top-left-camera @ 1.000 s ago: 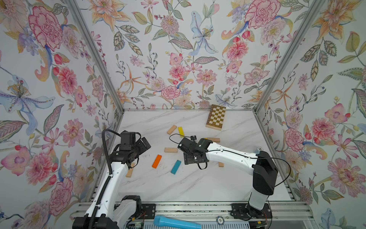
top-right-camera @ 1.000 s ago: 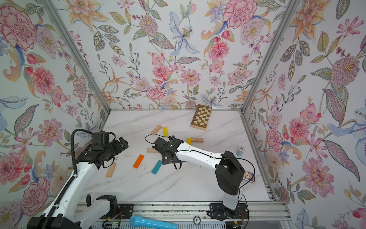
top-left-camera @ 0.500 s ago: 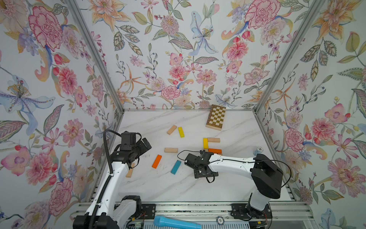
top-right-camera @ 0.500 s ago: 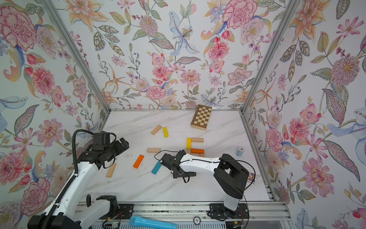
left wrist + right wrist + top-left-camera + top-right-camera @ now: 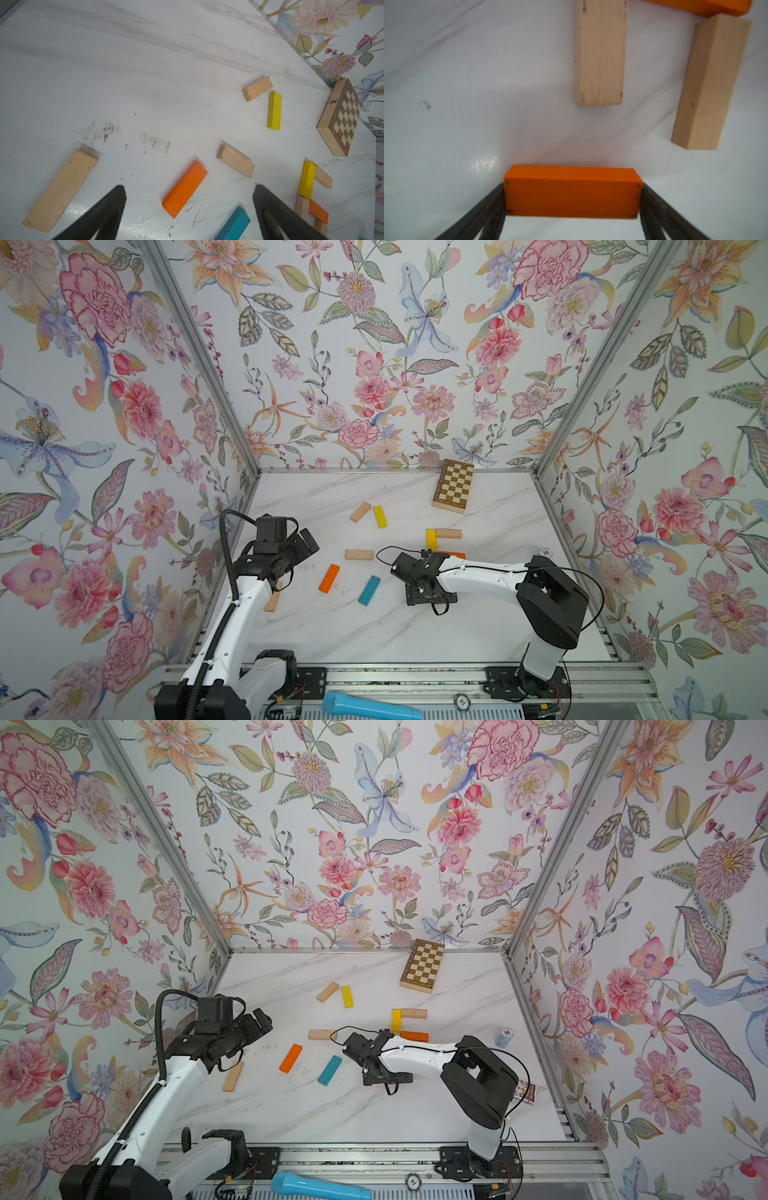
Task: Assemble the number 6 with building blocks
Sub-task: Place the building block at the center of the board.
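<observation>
In the right wrist view my right gripper (image 5: pixel 573 199) is opening around an orange block (image 5: pixel 572 192), a finger against each end, low at the table. Just ahead lie two beige blocks (image 5: pixel 600 54) (image 5: pixel 710 83) side by side and another orange block (image 5: pixel 708 6) across their far ends. In both top views the gripper (image 5: pixel 428 599) (image 5: pixel 384 1077) hides the block between its fingers. Beyond it a beige bar (image 5: pixel 448 533) and a yellow bar (image 5: pixel 431 540) form a corner. My left gripper (image 5: pixel 189 186) (image 5: pixel 307 545) hangs open above a loose orange block (image 5: pixel 185 189) and a teal block (image 5: pixel 233 225).
Loose beige blocks (image 5: pixel 358 554) (image 5: pixel 360 512) (image 5: pixel 273 601) and a yellow block (image 5: pixel 379 516) lie about the table. A chequered board (image 5: pixel 453 486) lies flat by the back wall. A chip stack (image 5: pixel 505 1038) stands at the right and a blue microphone (image 5: pixel 370 709) lies on the front rail.
My right arm has pulled back from the middle of the table toward the front and lowered. The left arm has not moved.
</observation>
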Controlling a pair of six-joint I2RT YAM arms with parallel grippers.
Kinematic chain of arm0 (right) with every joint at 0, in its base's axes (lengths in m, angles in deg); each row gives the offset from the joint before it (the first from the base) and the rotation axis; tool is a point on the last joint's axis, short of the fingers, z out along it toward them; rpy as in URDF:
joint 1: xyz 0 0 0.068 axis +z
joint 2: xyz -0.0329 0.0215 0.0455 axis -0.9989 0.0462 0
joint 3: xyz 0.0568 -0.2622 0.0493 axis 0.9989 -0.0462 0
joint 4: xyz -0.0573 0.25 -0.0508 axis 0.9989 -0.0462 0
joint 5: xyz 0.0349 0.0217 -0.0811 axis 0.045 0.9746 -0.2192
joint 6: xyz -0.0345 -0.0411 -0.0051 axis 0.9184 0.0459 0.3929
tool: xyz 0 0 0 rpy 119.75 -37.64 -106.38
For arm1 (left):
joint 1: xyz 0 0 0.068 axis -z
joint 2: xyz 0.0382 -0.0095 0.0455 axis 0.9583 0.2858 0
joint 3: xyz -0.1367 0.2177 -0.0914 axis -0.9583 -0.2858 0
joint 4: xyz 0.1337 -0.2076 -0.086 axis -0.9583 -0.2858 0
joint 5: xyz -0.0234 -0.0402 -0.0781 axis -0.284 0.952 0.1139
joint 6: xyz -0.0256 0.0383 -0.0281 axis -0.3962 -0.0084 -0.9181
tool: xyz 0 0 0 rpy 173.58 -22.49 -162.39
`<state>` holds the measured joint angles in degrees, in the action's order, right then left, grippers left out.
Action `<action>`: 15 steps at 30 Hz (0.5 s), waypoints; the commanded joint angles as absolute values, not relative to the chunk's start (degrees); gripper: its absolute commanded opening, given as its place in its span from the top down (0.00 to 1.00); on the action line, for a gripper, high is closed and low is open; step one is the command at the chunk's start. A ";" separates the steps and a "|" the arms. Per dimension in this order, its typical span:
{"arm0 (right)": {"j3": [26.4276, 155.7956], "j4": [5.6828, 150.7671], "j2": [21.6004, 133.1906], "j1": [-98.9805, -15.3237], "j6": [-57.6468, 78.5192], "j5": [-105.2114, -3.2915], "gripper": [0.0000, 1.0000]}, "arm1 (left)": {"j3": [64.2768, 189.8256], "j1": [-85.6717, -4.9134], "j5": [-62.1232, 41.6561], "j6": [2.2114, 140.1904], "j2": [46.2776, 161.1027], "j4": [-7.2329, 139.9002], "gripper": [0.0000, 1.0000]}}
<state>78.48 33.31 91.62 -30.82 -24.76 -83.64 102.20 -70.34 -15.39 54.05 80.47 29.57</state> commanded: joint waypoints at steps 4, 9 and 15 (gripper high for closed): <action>76.50 34.50 90.50 -33.13 -20.25 -84.86 0.01 | 102.07 -66.14 -18.03 55.33 82.20 29.12 0.01; 76.43 35.16 87.54 -34.20 -18.35 -86.35 0.01 | 102.96 -61.55 -20.35 56.63 83.44 27.24 0.01; 72.07 38.78 76.86 -35.13 -17.10 -88.05 0.02 | 103.88 -52.95 -21.77 58.38 84.84 23.38 0.02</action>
